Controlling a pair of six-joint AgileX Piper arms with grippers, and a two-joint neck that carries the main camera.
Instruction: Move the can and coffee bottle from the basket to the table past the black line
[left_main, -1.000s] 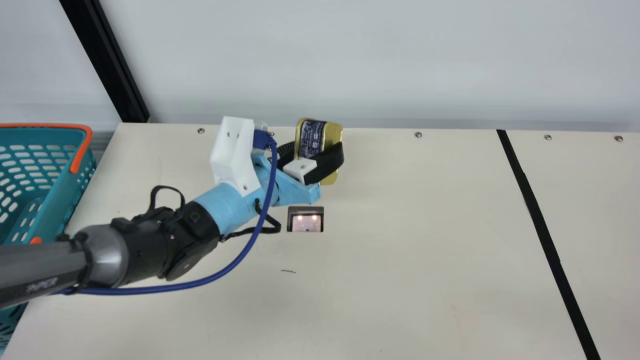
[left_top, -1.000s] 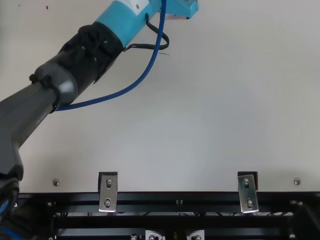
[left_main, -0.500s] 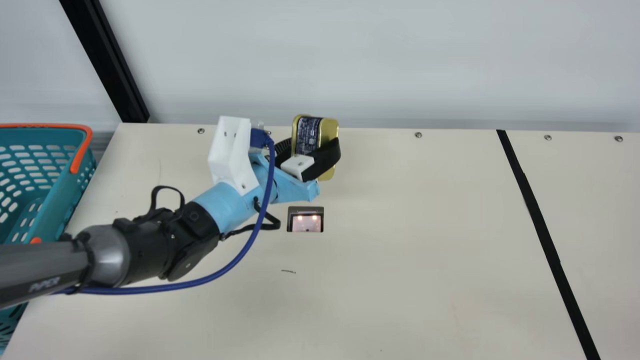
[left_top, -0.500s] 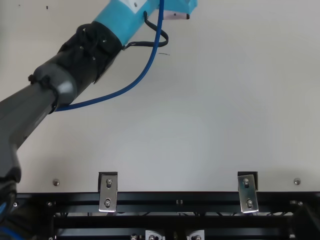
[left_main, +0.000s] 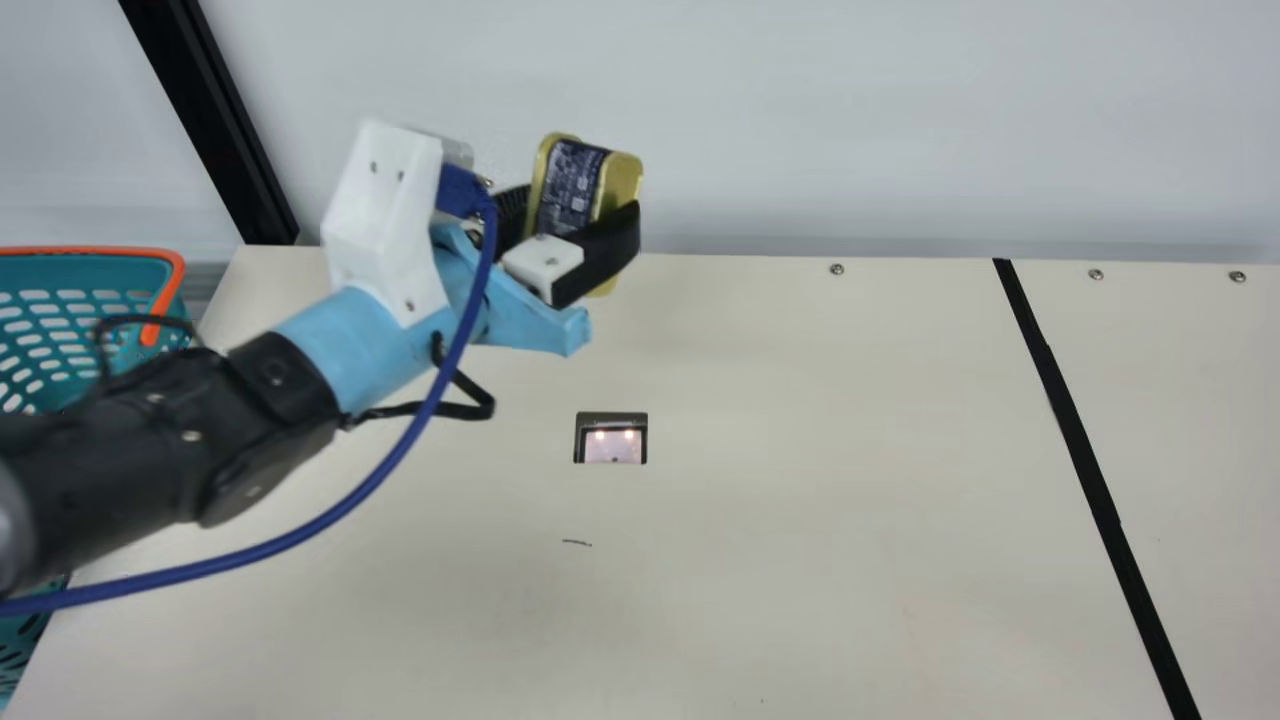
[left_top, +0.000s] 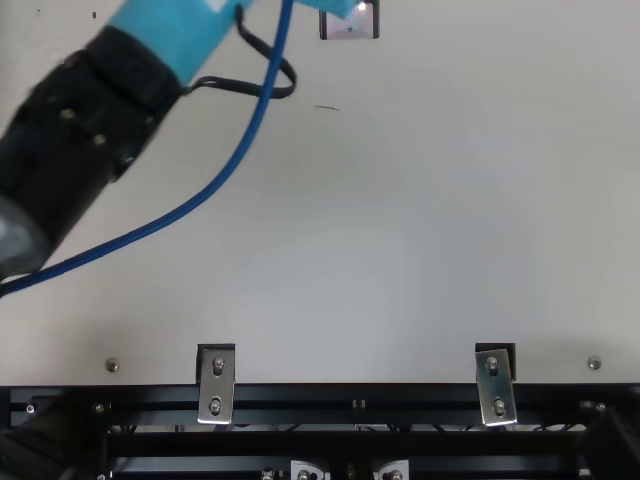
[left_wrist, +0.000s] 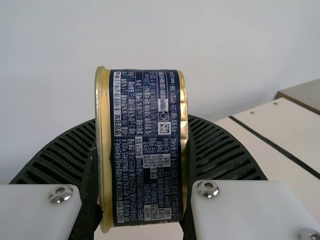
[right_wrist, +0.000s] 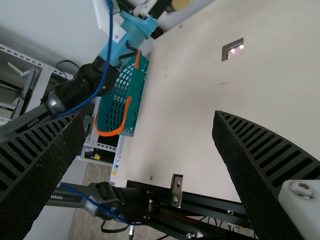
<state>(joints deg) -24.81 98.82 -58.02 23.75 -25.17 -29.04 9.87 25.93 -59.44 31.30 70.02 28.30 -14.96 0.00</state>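
My left gripper (left_main: 570, 232) is shut on the gold and dark blue can (left_main: 572, 187) in the main view, held up at the table's far edge, left of the black line (left_main: 1085, 465). In the left wrist view the can (left_wrist: 145, 145) sits between both ribbed fingers of the left gripper (left_wrist: 142, 165), its printed label facing the camera. The right wrist view has my right gripper (right_wrist: 150, 150) wide open with nothing between its fingers. The teal basket (left_main: 95, 400) stands at the table's left, partly behind my left arm; no coffee bottle can be made out in it.
A small lit device (left_main: 612, 440) is set in the table (left_main: 800, 520). A grey-white wall rises behind the far edge, and a black post (left_main: 215, 120) stands at the back left. A blue cable (left_main: 330, 515) hangs along my left arm.
My left arm has moved back, up and to the left in the main view, with the can still in its gripper. The basket stays where it was, now more covered by the arm.
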